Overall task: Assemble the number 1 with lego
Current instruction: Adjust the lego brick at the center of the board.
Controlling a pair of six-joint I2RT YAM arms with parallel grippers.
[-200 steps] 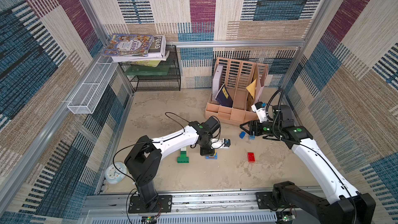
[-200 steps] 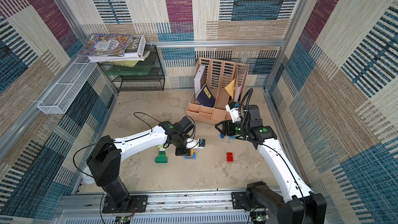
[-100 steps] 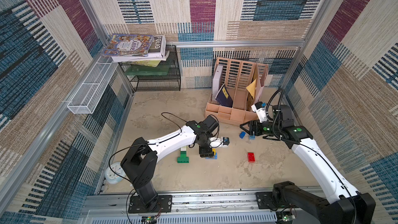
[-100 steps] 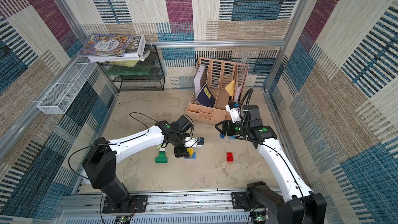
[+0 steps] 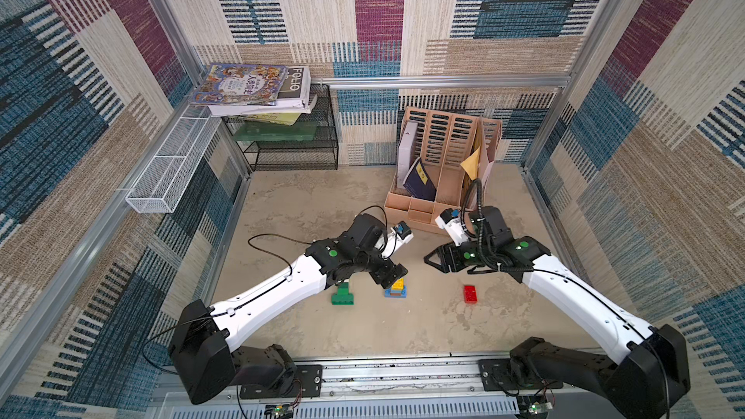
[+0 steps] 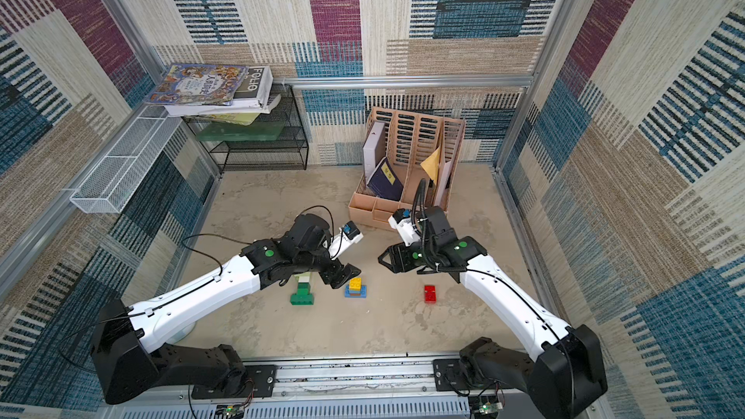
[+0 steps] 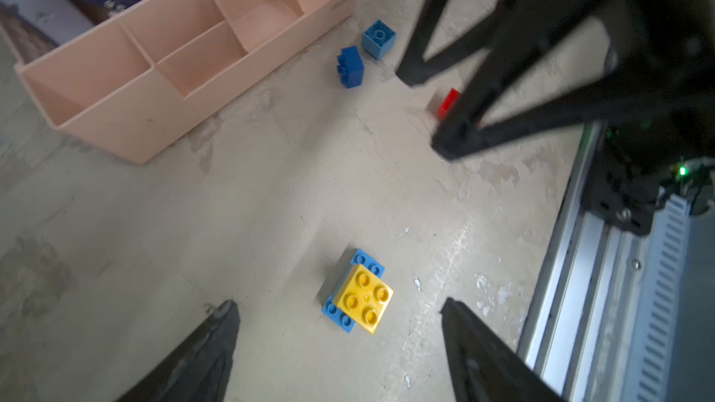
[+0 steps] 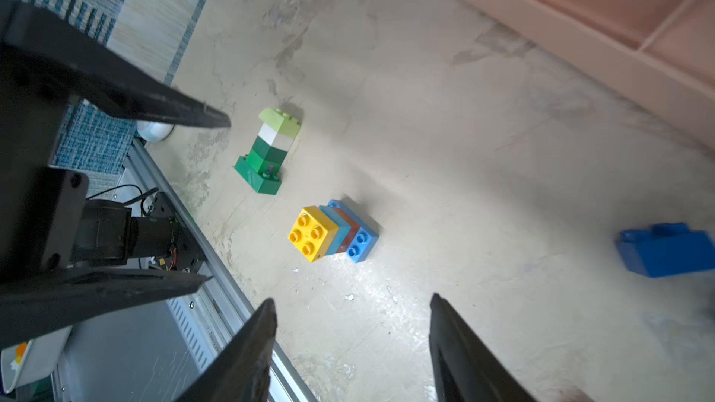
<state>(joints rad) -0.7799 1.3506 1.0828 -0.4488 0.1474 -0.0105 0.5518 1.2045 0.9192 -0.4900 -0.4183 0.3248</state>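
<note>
The lego stands on the sandy floor. A stack of dark green, cream and lime bricks sits left of a yellow-topped blue and brown stack. A red brick lies to the right. Two loose blue bricks lie near the organizer. My left gripper hovers open and empty just above the yellow-topped stack. My right gripper faces it, open and empty.
A peach file organizer with books stands at the back right. A black wire shelf carrying books fills the back left. A white mesh basket hangs on the left wall. A metal rail runs along the front.
My left gripper has opened, leaving the yellow-topped stack on the floor, and has lifted off it. My right gripper has shifted toward the middle, now over the loose blue bricks.
</note>
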